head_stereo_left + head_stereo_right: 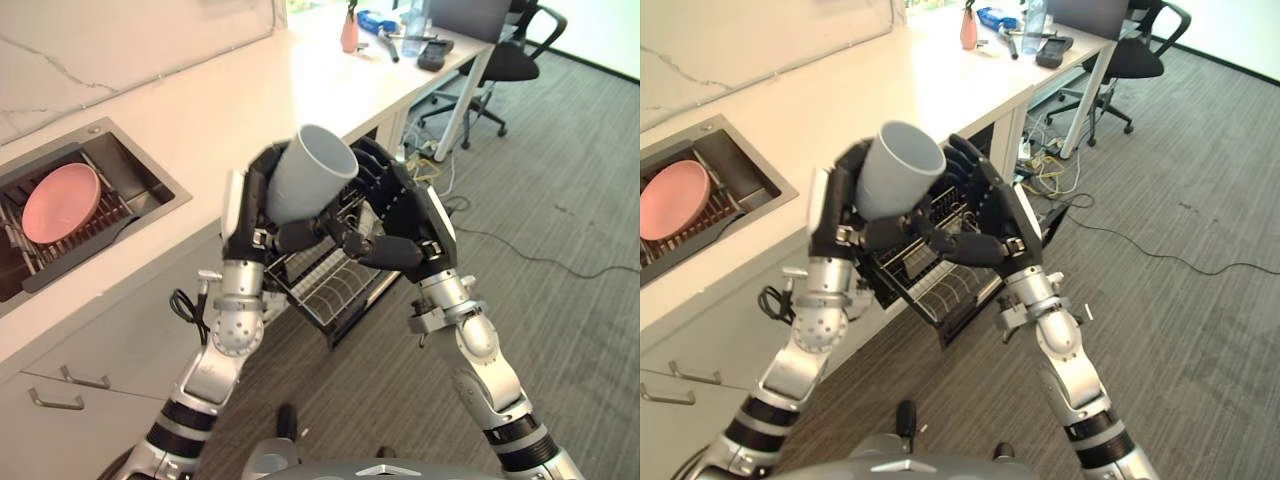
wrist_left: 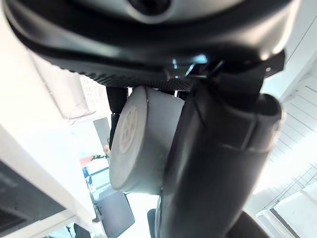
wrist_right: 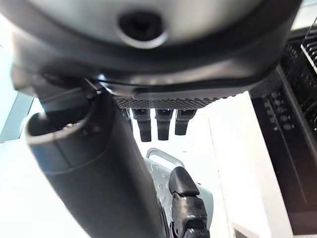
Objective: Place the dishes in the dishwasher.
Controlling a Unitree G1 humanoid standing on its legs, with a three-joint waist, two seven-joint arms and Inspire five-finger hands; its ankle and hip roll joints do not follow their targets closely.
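Left eye: I have the grey cup (image 1: 310,172) up over the open dishwasher rack (image 1: 330,285), mouth tipped toward 1 o'clock; left hand (image 1: 250,215) fingers wrap it.
Right eye: right hand (image 1: 990,225) is open beside the cup, not yet holding it.
Left wrist: cup's side against my palm.
Right wrist: fingers loosely extended, clamping nothing.
Sink: pink bowl (image 1: 60,202) waits at 9 o'clock.

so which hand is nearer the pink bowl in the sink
Left. The left hand, curled round the grey cup, is on the side of the pink bowl; the right hand is beyond the cup, farther away.
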